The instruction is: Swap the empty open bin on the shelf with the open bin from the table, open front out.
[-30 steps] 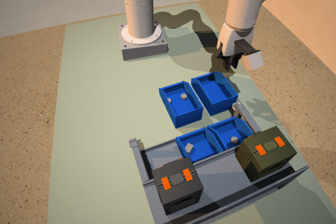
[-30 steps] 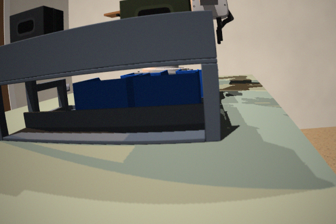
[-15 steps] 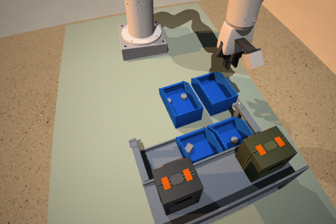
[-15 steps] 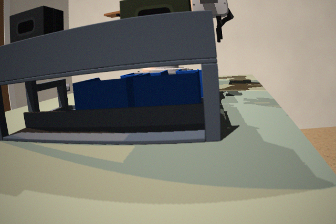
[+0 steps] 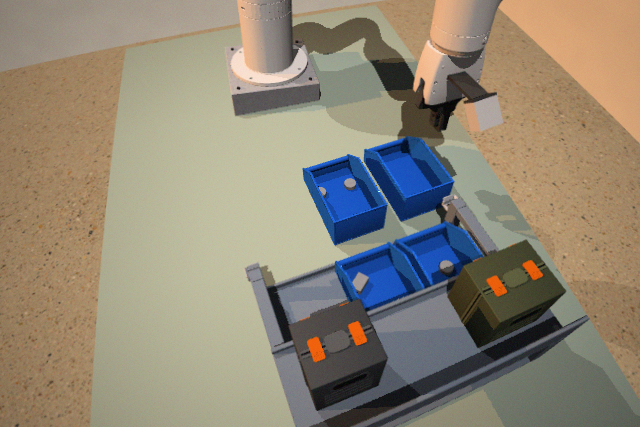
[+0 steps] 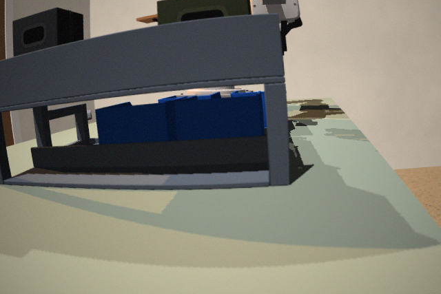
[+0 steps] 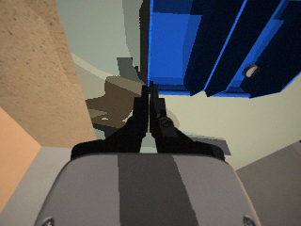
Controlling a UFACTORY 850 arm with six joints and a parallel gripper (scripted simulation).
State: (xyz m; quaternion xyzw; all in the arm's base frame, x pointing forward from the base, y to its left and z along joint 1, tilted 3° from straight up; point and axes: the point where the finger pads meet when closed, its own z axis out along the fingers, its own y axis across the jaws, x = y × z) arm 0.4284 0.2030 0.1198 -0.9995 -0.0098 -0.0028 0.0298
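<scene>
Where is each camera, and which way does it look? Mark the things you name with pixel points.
Top: high over the shelf (image 5: 265,308) (image 6: 278,141), looking down towards the robot's base; arm and gripper (image 5: 439,120) (image 7: 149,95) show.
Exterior: low behind the shelf, looking through it; parts of the arm show.
Wrist: on the arm, looking past its closed fingers at blue bins (image 5: 413,169) (image 7: 171,52).
Top and wrist share the empty bin on the table.
</scene>
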